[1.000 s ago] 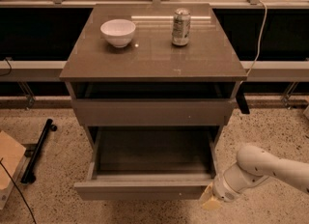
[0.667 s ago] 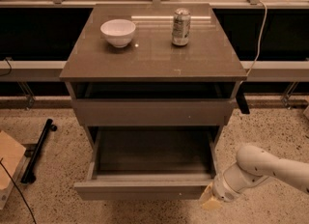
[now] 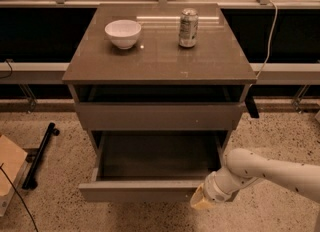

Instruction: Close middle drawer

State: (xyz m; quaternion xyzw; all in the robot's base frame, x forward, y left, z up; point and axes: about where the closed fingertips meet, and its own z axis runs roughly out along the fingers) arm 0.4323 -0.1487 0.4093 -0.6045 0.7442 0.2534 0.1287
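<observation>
Low on the cabinet, under the table (image 3: 160,63), the middle drawer (image 3: 140,192) stands pulled well out toward the camera. Its flat front panel runs left to right across the cabinet's full width. Above it the grey drawer with the taller front (image 3: 160,116) sits nearly flush with the frame. A white bowl (image 3: 123,32) and a drinks can (image 3: 188,27) stand apart near the table's back edge.

The gripper (image 3: 201,202) is down at the right end of that front panel, touching it or just beside it on the camera-facing side, and the pale arm (image 3: 270,168) reaches in from the right. Whether the jaws are open or closed I cannot tell.

For the push, the drawer's long axis lies crosswise and its travel is straight back into the cabinet. The jaws are on the near side of the panel, so the drawer lies beyond them, which suits a shove. Contact at the right end is off-centre, and I judge the drawer might skew or bind on its runners
</observation>
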